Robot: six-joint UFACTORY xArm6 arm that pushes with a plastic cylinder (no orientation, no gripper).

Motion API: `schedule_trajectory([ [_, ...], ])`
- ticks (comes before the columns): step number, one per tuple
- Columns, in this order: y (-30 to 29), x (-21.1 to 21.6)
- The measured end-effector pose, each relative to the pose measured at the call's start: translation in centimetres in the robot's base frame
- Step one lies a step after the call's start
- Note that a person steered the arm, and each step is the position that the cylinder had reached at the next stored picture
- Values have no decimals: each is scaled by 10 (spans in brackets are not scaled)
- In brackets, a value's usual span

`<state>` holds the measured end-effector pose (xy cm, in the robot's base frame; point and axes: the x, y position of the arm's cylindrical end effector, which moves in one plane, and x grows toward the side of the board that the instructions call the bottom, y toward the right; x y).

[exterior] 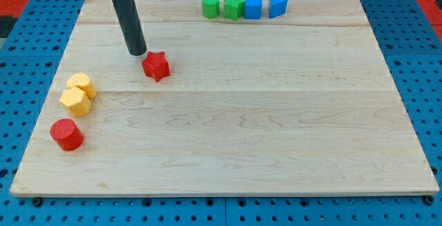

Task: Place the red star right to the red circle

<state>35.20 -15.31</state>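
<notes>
The red star (pixel 157 66) lies on the wooden board in the upper left part of the view. The red circle (pixel 66 134), a short cylinder, stands near the board's left edge, lower down, well to the lower left of the star. My tip (pixel 137 52) rests on the board just to the upper left of the red star, close to it or touching it; I cannot tell which.
Two yellow blocks (pixel 81 85) (pixel 74 101) sit together between the star and the red circle, above the circle. A row at the board's top holds a green cylinder (pixel 210 6), a green star (pixel 233 7), a blue cube (pixel 253 7) and a blue wedge (pixel 277 5).
</notes>
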Motion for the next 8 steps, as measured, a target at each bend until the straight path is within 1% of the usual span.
schedule_trajectory([
  [1,0,0],
  [2,39,6],
  [3,55,32],
  [4,34,63],
  [6,26,128],
  [8,24,137],
])
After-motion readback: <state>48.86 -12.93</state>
